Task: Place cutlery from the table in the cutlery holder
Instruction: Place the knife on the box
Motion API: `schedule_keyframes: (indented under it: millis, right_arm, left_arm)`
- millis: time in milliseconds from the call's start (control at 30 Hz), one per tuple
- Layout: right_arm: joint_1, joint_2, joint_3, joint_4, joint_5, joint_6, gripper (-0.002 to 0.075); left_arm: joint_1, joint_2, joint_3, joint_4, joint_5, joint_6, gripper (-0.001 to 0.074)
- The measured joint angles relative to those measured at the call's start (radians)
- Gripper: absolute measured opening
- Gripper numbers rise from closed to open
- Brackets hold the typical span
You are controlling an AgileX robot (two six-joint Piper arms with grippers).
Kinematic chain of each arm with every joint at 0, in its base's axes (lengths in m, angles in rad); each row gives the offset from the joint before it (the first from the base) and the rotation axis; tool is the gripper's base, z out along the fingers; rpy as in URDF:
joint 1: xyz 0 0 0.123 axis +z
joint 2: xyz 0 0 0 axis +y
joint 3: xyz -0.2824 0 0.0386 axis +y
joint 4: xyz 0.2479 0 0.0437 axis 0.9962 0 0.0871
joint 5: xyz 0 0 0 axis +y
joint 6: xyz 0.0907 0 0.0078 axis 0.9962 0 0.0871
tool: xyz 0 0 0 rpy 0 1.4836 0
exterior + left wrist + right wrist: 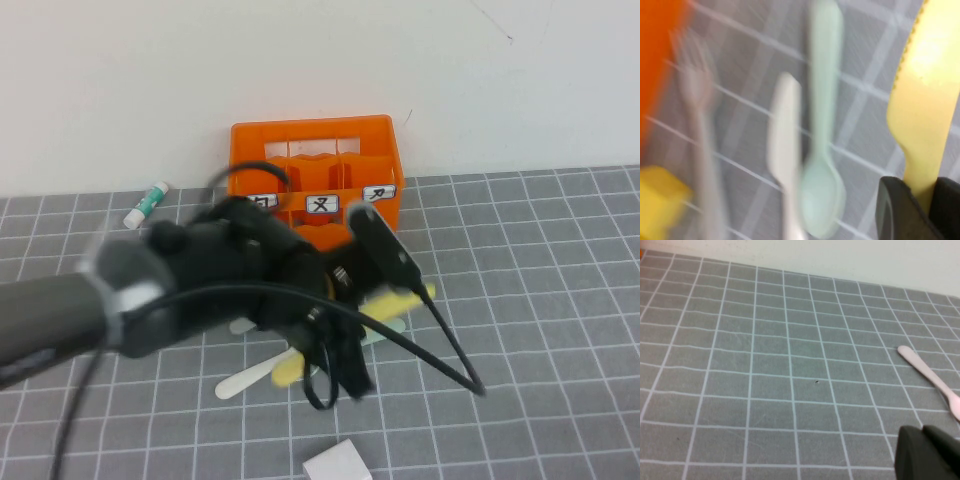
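Here, left gripper (920, 200) in front of orange crate (312, 170), pinching yellow knife (927, 95) by its handle above table (540, 300). Beside it, mint spoon (822, 145), white knife (785, 150), probably fork (700, 115), blurred. Right gripper (927, 452) low over bare tiles; fingers shut on nothing.

You can see three small white labels (322, 204) with black characters on the front of the bright orange plastic crate (315, 160), just beyond the left end effector (345, 345); the characters cannot be read for certain.
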Motion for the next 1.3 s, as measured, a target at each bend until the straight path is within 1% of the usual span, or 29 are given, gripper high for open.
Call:
schedule_keyframes:
  millis: [67,167,267,400,467,500,567,633,800,1000,1167,1300]
  right_arm:
    - [0.0,0.0,0.0,0.0,0.0,0.0,-0.0003]
    - [0.0,0.0,0.0,0.0,0.0,0.0,-0.0003]
    - [0.0,0.0,0.0,0.0,0.0,0.0,-0.0003]
    - [0.0,0.0,0.0,0.0,0.0,0.0,-0.0003]
    - [0.0,0.0,0.0,0.0,0.0,0.0,-0.0003]
    - [0.0,0.0,0.0,0.0,0.0,0.0,-0.0003]
    - [0.0,0.0,0.0,0.0,0.0,0.0,-0.0003]
    - [0.0,0.0,0.0,0.0,0.0,0.0,-0.0003]
    - [0.0,0.0,0.0,0.0,0.0,0.0,-0.0003]
    - [0.0,0.0,0.0,0.0,0.0,0.0,-0.0003]
    - [0.0,0.0,0.0,0.0,0.0,0.0,-0.0003]
    - [0.0,0.0,0.0,0.0,0.0,0.0,-0.0003]
  left_arm:
    - [0.021,-0.054,0.031,0.0,-0.079,-0.004,0.0099]
    - [0.063,-0.132,0.114,0.0,-0.27,-0.02,0.0099]
    - [0.11,-0.206,0.233,0.0,-0.499,-0.045,0.0099]
    - [0.178,-0.282,0.399,-0.016,-0.913,-0.106,0.0099]
    - [0.204,-0.293,0.458,-0.021,-1.111,-0.171,0.0099]
    - [0.218,-0.297,0.477,-0.023,-1.19,-0.208,0.0099]
    - [0.239,-0.297,0.494,-0.025,-1.291,-0.272,0.0099]
    - [0.257,-0.297,0.495,-0.025,-1.345,-0.321,0.0099]
    - [0.28,-0.26,0.495,-0.041,-1.481,-0.373,0.0099]
    - [0.282,-0.165,0.491,-0.051,-1.608,-0.48,0.0099]
    - [0.282,-0.095,0.427,-0.021,-1.607,-0.499,0.0099]
    - [0.282,-0.052,0.329,-0.001,-1.522,-0.503,0.0099]
